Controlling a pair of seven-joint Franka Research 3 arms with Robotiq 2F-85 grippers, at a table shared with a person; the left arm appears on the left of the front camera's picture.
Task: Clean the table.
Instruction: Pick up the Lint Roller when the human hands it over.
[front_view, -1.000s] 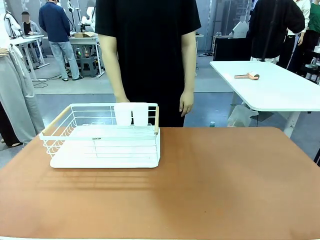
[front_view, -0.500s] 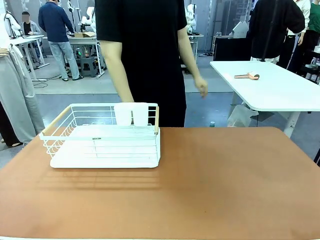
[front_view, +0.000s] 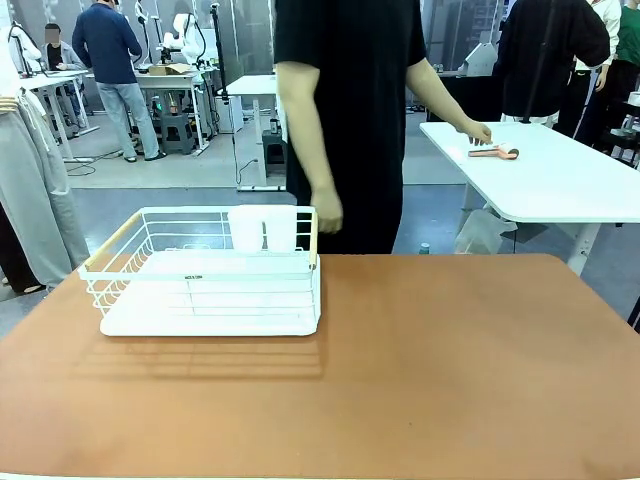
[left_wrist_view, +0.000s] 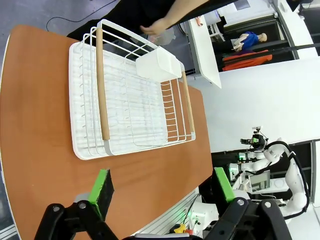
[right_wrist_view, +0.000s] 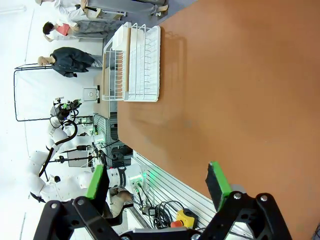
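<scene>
- Person's shifted since a second ago: from standing square behind the rack with arms down to stepping toward 3 o'clock. One hand (front_view: 480, 132) now stretches out to 2 o'clock over the white side table (front_view: 570, 190), right at a small wooden-handled tool (front_view: 495, 152). The other hand (front_view: 327, 212) hangs by the rack's far corner.
- My guess is they're fetching that tool for the cleaning job, since it's parked off on the other table. Can't tell if it's a brush or a roller, too small.
- The terracotta table (front_view: 450, 350) sits front and centre. Its top is bare apart from a white wire dish rack (front_view: 205, 290) at about 10 o'clock.
- A white cutlery cup (front_view: 262, 228) hangs on the rack's far rail, and nothing's inside the rack that I can make out. No obvious mess on the tabletop either.
- Left gripper (left_wrist_view: 161, 175) hovers above the near edge looking down at the rack. Its green pads are wide apart with nothing between them.
- Right gripper (right_wrist_view: 156, 177) is the same deal: jaws spread, empty, hanging over bare tabletop.
- Both arms look pulled back to leave the person room, probably waiting for something to be put down or handed over.
</scene>
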